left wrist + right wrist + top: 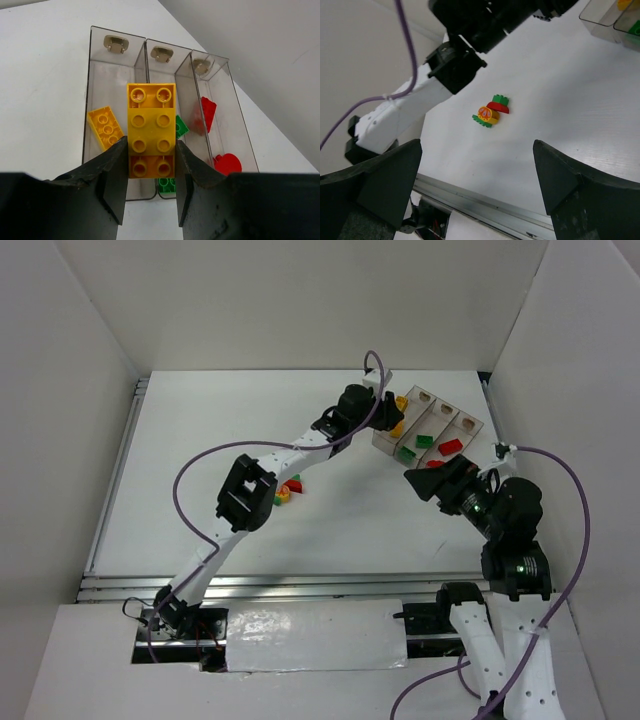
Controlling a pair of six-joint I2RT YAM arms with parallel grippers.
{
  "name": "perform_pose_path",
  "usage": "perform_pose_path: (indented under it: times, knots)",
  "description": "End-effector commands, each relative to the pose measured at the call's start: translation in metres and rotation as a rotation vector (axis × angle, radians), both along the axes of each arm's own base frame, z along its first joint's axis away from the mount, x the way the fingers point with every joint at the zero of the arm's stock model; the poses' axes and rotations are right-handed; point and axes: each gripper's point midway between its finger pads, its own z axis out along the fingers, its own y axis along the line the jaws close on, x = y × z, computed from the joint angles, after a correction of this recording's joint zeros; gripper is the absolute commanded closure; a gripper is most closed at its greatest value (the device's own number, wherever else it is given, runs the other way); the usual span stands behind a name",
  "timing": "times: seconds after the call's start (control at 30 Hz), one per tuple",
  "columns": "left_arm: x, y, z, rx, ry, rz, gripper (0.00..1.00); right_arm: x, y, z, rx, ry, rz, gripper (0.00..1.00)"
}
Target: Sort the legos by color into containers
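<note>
Left jaws gripping yellow brick (151,131), lengthwise along tray (113,75)

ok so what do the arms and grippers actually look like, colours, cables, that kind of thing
The left arm and right arm both have white link shells with boxy black joint housings. Thin purple wiring trails from each: the left cable and the right cable. The left gripper and right gripper have matte black, wedge-shaped fingers. Small green lights glow on the right arm. No readable markings.
</note>
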Motion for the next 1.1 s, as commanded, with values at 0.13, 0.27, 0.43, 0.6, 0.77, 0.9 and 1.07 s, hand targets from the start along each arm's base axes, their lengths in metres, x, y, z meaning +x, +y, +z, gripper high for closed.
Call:
perform_pose_path:
  times: [0.13, 0.27, 0.43, 0.6, 0.77, 0.9, 1.07]
  knots:
    - [0.01, -0.014, 0.015, -0.065, -0.115, 0.006, 0.29, -0.014, 0.004, 0.021, -0.007, -0.063, 0.028, 0.0]
    - [0.011, -0.008, 0.013, -0.053, -0.111, 0.036, 0.09, -0.013, 0.004, 0.016, -0.011, -0.053, 0.034, 0.0]
    - [0.009, 0.001, 0.031, -0.066, -0.118, 0.061, 0.0, -0.011, 0.002, 0.012, -0.014, -0.047, 0.02, 0.0]
    - [-0.013, 0.055, 0.119, -0.103, -0.156, 0.225, 0.01, -0.006, 0.006, 0.004, -0.002, -0.026, 0.046, 0.0]
    - [-0.044, 0.164, 0.141, 0.128, -0.013, 0.553, 0.0, 0.01, 0.013, -0.01, 0.026, -0.01, 0.079, 0.01]
    - [-0.092, 0.248, 0.116, 0.229, 0.171, 0.736, 0.0, 0.032, 0.035, -0.029, -0.056, 0.065, 0.104, 0.0]
    - [-0.182, 0.354, 0.095, 0.238, 0.317, 0.87, 0.0, 0.049, 0.122, -0.054, -0.278, 0.101, 0.361, 0.0]
